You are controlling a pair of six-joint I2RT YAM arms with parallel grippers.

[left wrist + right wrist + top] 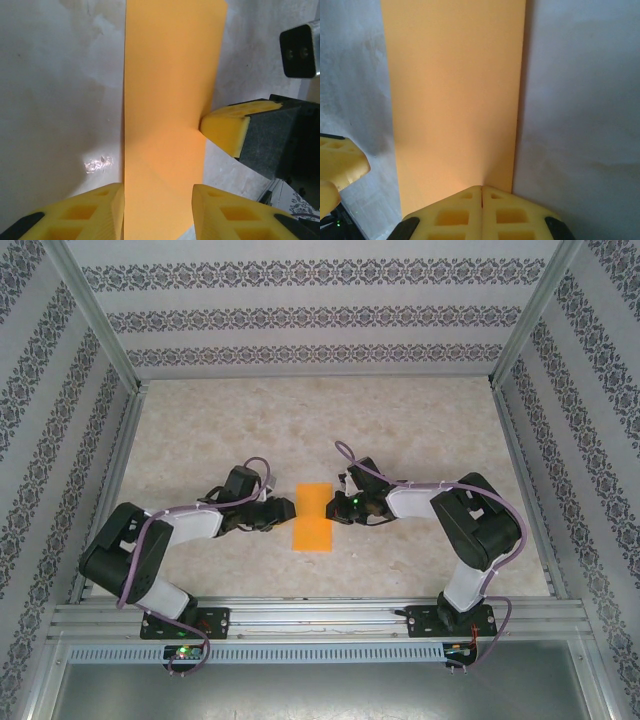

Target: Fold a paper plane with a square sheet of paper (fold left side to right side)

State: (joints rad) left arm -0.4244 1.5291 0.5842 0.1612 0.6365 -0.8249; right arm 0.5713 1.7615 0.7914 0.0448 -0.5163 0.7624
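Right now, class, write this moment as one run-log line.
paper: rectangle, flat on table | left gripper: open, fingers either side of paper | right gripper: shut, tips on paper's edge

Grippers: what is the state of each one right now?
Left gripper: open, fingers apart over the orange paper.
Right gripper: closed, tip touching the paper's edge.

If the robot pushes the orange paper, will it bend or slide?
Probably bend: the orange paper looks thin and lies flat. It likely slides easily too, since the tabletop looks smooth. Being so thin, it is probably very light.
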